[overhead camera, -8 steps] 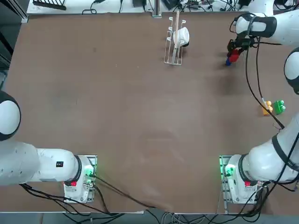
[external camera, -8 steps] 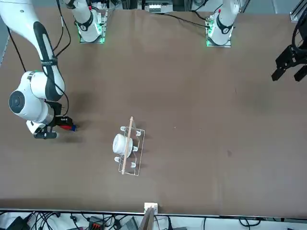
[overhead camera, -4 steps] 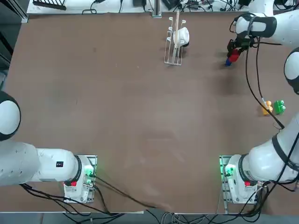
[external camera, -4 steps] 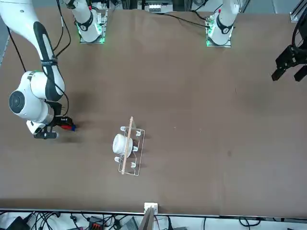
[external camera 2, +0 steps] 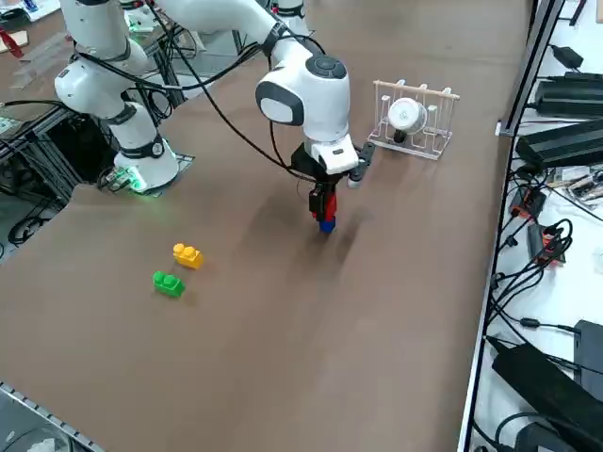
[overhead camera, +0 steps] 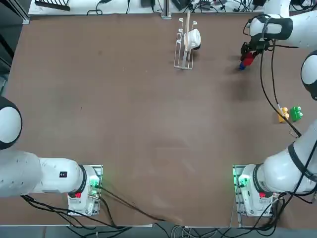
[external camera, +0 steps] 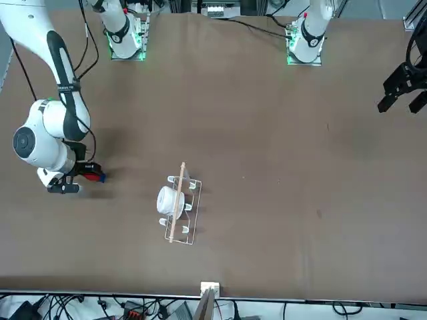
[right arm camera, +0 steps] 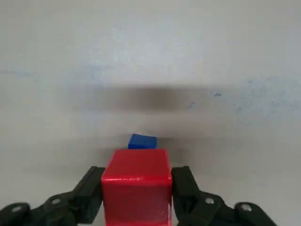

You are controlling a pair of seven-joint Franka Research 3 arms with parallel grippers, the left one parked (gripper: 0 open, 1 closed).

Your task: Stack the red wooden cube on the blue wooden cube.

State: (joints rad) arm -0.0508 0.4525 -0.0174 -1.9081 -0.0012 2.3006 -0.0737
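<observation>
- right wrist view: the red wooden cube (right arm camera: 137,190) sits clamped between the two black fingers (right arm camera: 89,195) of the right claw (right arm camera: 137,197), one finger against each side face.
- in the same view the blue wooden cube (right arm camera: 142,141) shows as a small blue patch just past the top edge of the red cube, on the table (right arm camera: 150,56).
- right side view: the red wooden cube (external camera 2: 323,201) hangs in the right claw (external camera 2: 323,205) directly over the blue wooden cube (external camera 2: 326,225), which rests on the table (external camera 2: 377,311). the two cubes are very close; whether they touch cannot be told.
- top view: the red wooden cube (overhead camera: 247,58) and the blue wooden cube (overhead camera: 241,66) are at the far right part of the table (overhead camera: 124,114), under the right claw (overhead camera: 249,53).
- front view: the right claw (external camera: 81,172) holds the red wooden cube (external camera: 89,176), with the blue wooden cube (external camera: 101,177) just beside it.
- a clear rack (overhead camera: 184,44) carrying a white cup (overhead camera: 192,37) stands on the table toward the middle from the cubes, well apart from them.
- a yellow-orange studded block (external camera 2: 187,254) and a green studded block (external camera 2: 169,282) lie near each other on the table, nearer the robot's side, well apart from the cubes.
</observation>
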